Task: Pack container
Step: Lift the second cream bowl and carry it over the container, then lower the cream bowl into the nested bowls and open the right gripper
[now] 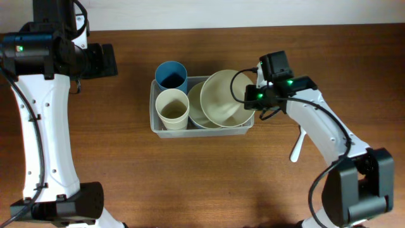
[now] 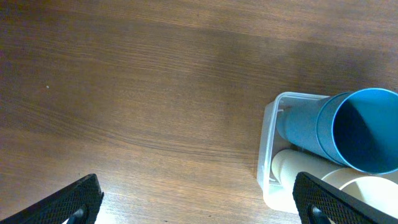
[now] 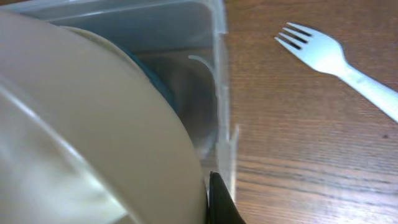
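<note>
Risk lies in release: right claw [image 1: 252, 96] pinches the tilted cream bowl [image 1: 223, 98] at the right end of the container [image 1: 154, 123], centred on the surface [image 1: 190, 183]; let go, it could tip over the wall. Left claw [image 2: 196, 202] hangs spread, well apart.

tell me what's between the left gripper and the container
Only bare wooden table lies between the left gripper and the container, clearest in the left wrist view.
</note>
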Robot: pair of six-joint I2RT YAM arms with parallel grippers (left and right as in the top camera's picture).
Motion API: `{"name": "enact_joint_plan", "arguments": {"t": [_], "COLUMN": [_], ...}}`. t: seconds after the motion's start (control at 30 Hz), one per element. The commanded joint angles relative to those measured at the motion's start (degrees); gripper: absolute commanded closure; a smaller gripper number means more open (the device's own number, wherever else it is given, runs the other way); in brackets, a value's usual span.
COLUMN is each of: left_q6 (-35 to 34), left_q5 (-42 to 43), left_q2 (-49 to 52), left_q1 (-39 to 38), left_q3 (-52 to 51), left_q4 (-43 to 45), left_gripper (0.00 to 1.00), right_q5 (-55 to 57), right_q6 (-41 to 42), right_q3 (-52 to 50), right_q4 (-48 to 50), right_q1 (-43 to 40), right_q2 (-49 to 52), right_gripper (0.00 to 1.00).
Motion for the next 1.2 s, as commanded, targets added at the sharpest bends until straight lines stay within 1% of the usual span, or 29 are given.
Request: {"name": "enact_joint_plan", "arguments": {"t": [0.0, 0.37, 0.5, 0.9, 0.93, 1.0, 1.03, 1.07, 1.1, 1.17], "left_q6": [-0.3, -0.4, -0.4, -0.4, -0.4, -0.4, -0.4, -0.3, -0.4, -0.3], "left_q5": [-0.6, -0.6, -0.6, -0.6, -0.6, -0.6, -0.6, -0.6, -0.6, -0.6], "left_q2": [-0.1, -0.1, -0.1, -0.1, -0.1, -0.1, -0.1, -0.1, -0.1, -0.1], "left_q1": [0.2, 0.2, 0.2, 0.2, 0.2, 0.2, 0.2, 0.2, 0.2, 0.2], "left_q3": [-0.1, -0.1, -0.1, -0.1, -0.1, -0.1, -0.1, -0.1, -0.1, -0.1], "left_q4": [0.0, 0.0, 0.0, 0.0, 0.0, 0.0, 0.0, 0.0, 0.0, 0.0], "left_gripper": [0.00, 0.00, 0.00, 0.00, 0.00, 0.00, 0.00, 0.00, 0.00, 0.00], "right_q5": [-0.3, -0.4, -2.1, -1.6, -1.6, -1.6, -1.6, -1.6, -1.6, -1.6], "right_q6": [0.8, 1.0, 1.0, 1.0, 1.0, 1.0, 1.0, 1.0, 1.0, 1.0], "right_q3": [1.4, 3.0, 3.0, 3.0, 3.0, 3.0, 3.0, 3.0, 3.0, 3.0], "right_q4": [1.3, 3.2, 3.2, 3.9, 3.9, 3.9, 3.9, 3.9, 3.9, 3.8], "right_q1": [1.8, 3.4, 3.6, 7.4, 7.4, 7.4, 7.4, 7.4, 7.3, 7.3], "right_q2": [0.1, 0.3, 0.7, 3.2, 3.3, 3.3, 3.3, 3.3, 3.3, 3.3], "right_gripper": [0.96, 0.96, 0.96, 0.96, 0.87, 0.60, 0.50, 0.44, 0.40, 0.38]}}
